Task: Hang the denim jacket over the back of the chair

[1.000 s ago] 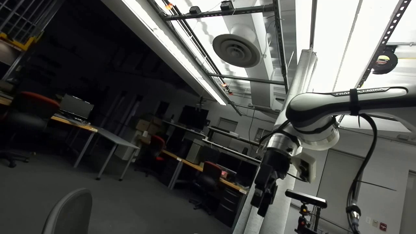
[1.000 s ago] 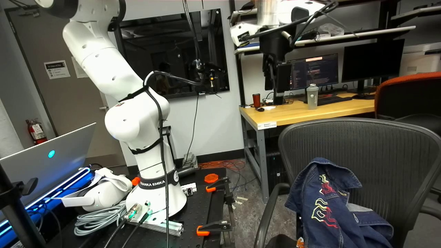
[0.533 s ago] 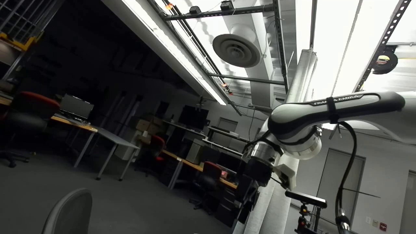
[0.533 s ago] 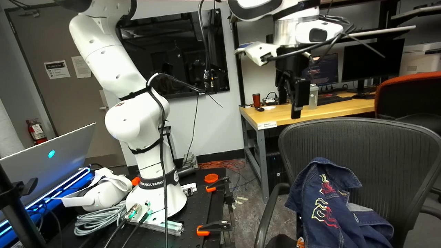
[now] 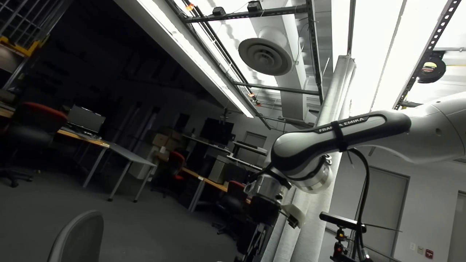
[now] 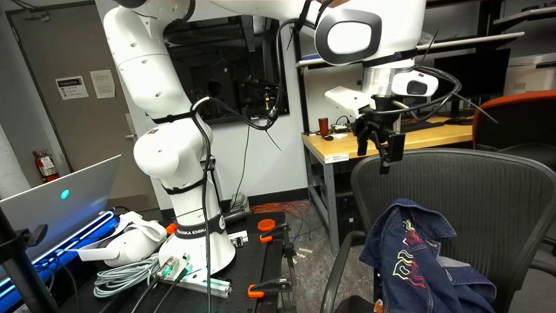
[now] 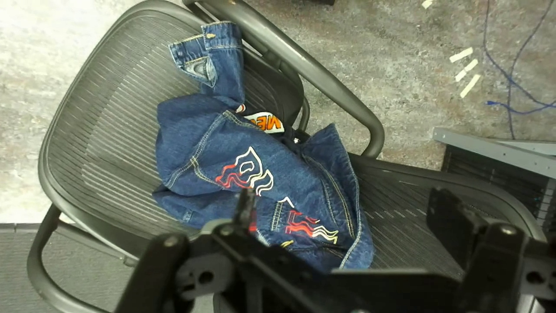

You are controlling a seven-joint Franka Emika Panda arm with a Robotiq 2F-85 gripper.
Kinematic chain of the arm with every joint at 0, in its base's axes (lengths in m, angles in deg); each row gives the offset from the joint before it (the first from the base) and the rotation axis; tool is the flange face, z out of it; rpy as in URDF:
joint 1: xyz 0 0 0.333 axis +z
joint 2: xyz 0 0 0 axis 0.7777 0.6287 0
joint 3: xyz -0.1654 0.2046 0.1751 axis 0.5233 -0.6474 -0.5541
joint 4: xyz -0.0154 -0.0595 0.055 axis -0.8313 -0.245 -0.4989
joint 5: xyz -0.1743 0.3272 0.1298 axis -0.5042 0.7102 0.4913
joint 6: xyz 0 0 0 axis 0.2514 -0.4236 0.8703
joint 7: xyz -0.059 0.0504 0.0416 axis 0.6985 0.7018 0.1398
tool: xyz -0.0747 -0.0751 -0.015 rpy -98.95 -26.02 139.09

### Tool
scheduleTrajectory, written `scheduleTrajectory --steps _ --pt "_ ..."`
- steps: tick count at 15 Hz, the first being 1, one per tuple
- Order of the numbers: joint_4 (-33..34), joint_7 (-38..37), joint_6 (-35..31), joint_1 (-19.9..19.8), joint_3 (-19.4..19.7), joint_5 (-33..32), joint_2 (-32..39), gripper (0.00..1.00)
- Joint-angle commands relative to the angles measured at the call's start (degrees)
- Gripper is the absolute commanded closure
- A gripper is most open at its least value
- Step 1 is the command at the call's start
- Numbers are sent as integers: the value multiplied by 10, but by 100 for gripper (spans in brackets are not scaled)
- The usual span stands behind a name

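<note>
A robotic gripper (image 7: pixel 343 204), spread wide and empty, hangs above the chair (image 6: pixel 486 191), the denim jacket (image 7: pixel 278 163) below, stretched from seat (image 7: pixel 115 113) toward backrest (image 7: pixel 402 208).

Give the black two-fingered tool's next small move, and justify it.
Probably lower the tool slightly toward the embroidered dark-blue denim jacket. The tool hangs open and empty above it, and in the wrist view the jacket's edge nearest the arched dark grey mesh chair back shows between the jaws. That edge sits below the back's top rim, so it likely needs grasping first.
</note>
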Motion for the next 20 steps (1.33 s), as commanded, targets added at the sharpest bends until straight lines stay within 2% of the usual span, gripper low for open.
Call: scheduleTrajectory --steps 1,5,11,14,20 --pt "1 0 1 -7 -6 1 -1 0" --pt "1 0 1 -9 -4 1 -4 0" --pt "30 31 -42 -4 -11 12 74 0" --pt "39 53 -65 -4 -25 21 116 0" --pt "58 145 -106 -10 -71 60 196 0"
